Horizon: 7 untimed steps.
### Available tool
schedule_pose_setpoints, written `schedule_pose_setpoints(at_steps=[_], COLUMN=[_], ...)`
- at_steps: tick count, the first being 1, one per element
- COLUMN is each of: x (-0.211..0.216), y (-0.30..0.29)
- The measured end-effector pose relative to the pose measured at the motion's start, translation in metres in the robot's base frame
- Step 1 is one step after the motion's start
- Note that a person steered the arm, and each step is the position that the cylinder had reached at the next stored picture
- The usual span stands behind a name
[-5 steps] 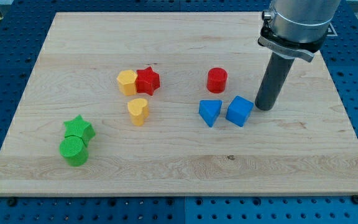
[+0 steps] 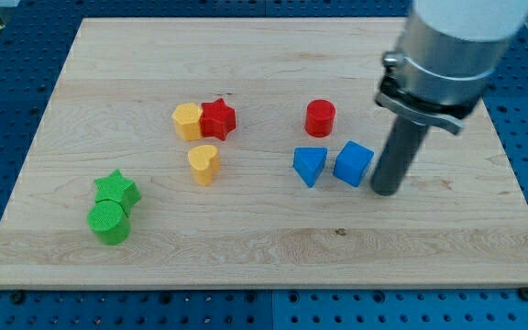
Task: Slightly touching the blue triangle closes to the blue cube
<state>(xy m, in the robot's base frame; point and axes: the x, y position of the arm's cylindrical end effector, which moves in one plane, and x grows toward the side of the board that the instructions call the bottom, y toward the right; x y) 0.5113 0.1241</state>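
The blue triangle [image 2: 309, 165] lies on the wooden board near the middle, a small gap to the left of the blue cube [image 2: 353, 164]. My tip [image 2: 384, 191] rests on the board just right of and slightly below the blue cube, very close to it; I cannot tell whether it touches. The dark rod rises from there to the grey arm body at the view's top right.
A red cylinder [image 2: 320, 118] stands above the blue pair. A yellow block [image 2: 188, 121] touches a red star [image 2: 217, 118]; a yellow heart [image 2: 203, 164] lies below them. A green star [image 2: 117, 190] and green cylinder [image 2: 108, 222] sit at the lower left.
My tip has moved toward the view's bottom and slightly left, from beside the cube's upper right to its lower right. The blocks have not moved.
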Motion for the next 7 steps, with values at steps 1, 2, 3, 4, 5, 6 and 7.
schedule_pose_setpoints(at_steps=[1, 2, 3, 4, 5, 6, 7], x=[-0.002, -0.029, -0.039, -0.047, -0.059, -0.049, -0.045], y=[-0.002, -0.006, -0.007, -0.01, -0.029, -0.042, -0.046])
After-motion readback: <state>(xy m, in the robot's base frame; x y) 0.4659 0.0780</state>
